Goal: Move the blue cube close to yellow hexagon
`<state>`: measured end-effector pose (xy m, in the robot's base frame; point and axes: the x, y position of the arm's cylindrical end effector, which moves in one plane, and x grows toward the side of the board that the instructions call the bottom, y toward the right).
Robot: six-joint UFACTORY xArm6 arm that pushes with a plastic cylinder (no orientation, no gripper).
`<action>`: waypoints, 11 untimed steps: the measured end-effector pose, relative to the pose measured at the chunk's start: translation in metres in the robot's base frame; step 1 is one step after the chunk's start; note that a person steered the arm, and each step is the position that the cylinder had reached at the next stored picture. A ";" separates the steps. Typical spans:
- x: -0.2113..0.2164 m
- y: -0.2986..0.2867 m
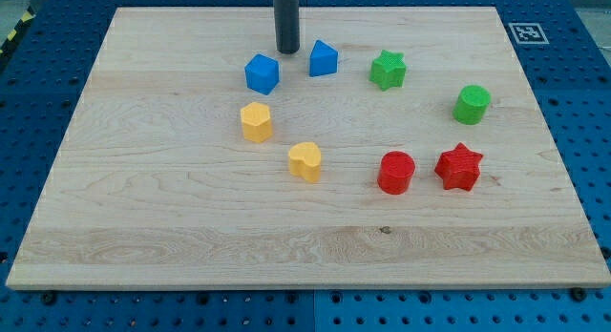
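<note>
wooden board | blue cube beside my tip | yellow hexagon

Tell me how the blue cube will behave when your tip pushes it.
The blue cube sits on a flat face, so it will probably slide, not roll. It looks small and rigid, likely light. My tip stands up-right of it; an off-centre push may turn it.

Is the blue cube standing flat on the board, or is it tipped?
Flat: the blue cube shows its top face level on the wooden board, nothing under it.
</note>
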<state>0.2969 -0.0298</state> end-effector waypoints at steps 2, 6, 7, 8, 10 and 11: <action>0.018 -0.001; 0.018 -0.027; 0.023 -0.027; 0.033 -0.027; 0.020 -0.036; -0.013 -0.049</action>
